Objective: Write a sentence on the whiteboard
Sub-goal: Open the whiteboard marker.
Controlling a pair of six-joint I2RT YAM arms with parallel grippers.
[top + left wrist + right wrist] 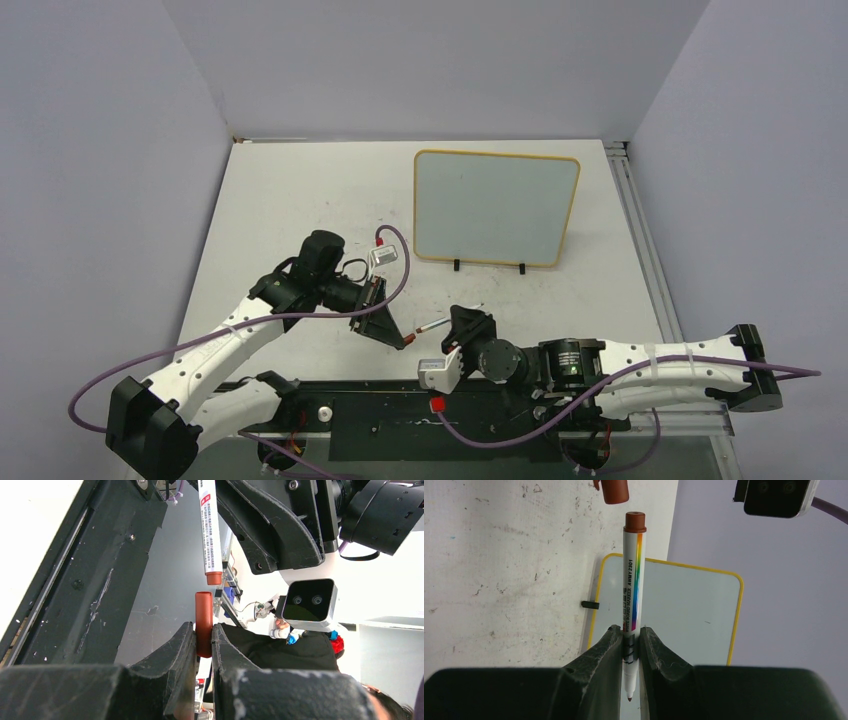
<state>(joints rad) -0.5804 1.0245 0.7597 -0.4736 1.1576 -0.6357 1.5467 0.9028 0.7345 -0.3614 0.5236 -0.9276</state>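
The whiteboard (497, 207) stands upright at the back of the table, yellow-framed on two black feet, and no sentence shows on its blank face (684, 610). My right gripper (455, 335) (629, 632) is shut on a white marker (632, 580) (432, 326), whose bare reddish tip points back toward the wrist. My left gripper (403, 340) (203, 630) is shut on the reddish-brown marker cap (203, 620) (615, 491). The cap hangs a small gap away from the marker's (210, 530) brown rear end, in line with it. Both grippers meet in front of the board, near the table's front.
A black base strip (400, 410) runs along the near edge between the arm bases. Purple cables (400, 270) loop off both arms. Grey walls close in the table (300, 200) on three sides. A metal rail (635, 230) runs along the right edge.
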